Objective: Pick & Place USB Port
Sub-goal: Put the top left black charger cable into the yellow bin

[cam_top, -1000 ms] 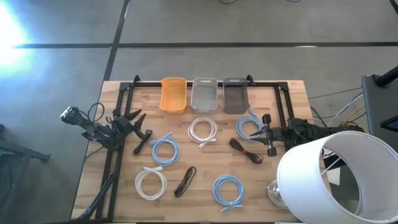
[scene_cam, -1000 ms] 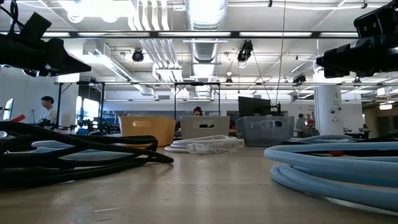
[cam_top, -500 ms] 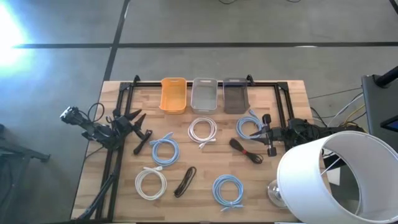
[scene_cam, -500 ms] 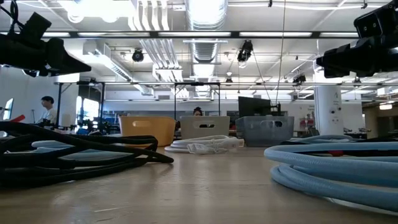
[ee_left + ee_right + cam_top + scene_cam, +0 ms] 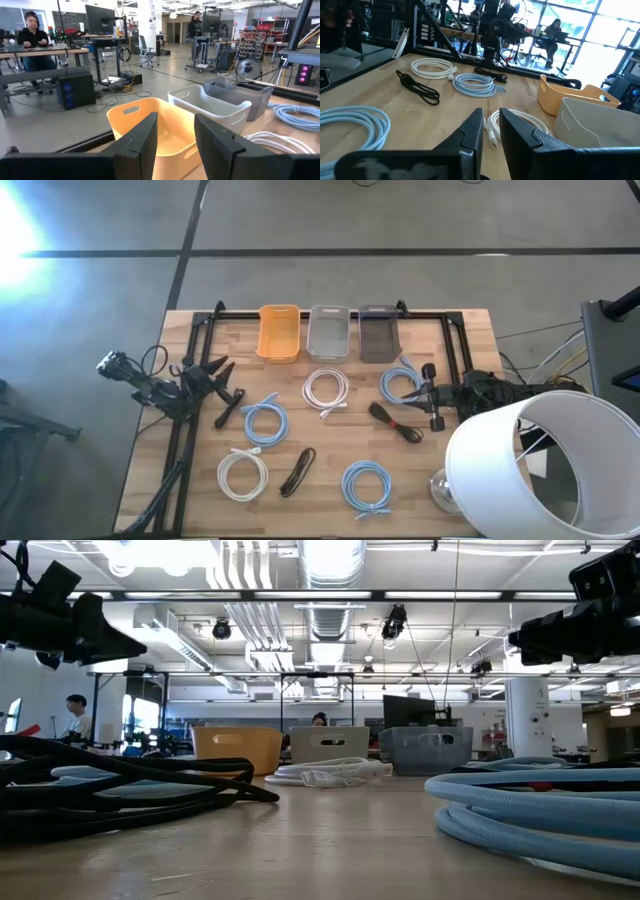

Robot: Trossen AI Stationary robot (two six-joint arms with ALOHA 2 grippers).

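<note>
Best begun from rest — left hand [image 5: 222, 380] parted and empty at the desk's [image 5: 330, 490] left edge, right hand [image 5: 418, 393] narrowly parted, empty, beside a blue cable [image 5: 402, 383] — by choosing one coil, lowering squarely over its bundled middle, then carrying toward the bins [image 5: 329, 332].

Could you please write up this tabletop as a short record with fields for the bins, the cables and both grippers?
bins: orange plastic bin, white plastic bin and grey plastic bin, in a row along the far edge
light blue coiled cables: three, one left of centre
white coiled cables: two, one below the white bin
black cables: three, one near the front
left gripper: at the table's left side, open, empty
right gripper: at the table's right side, slightly open, empty
</note>
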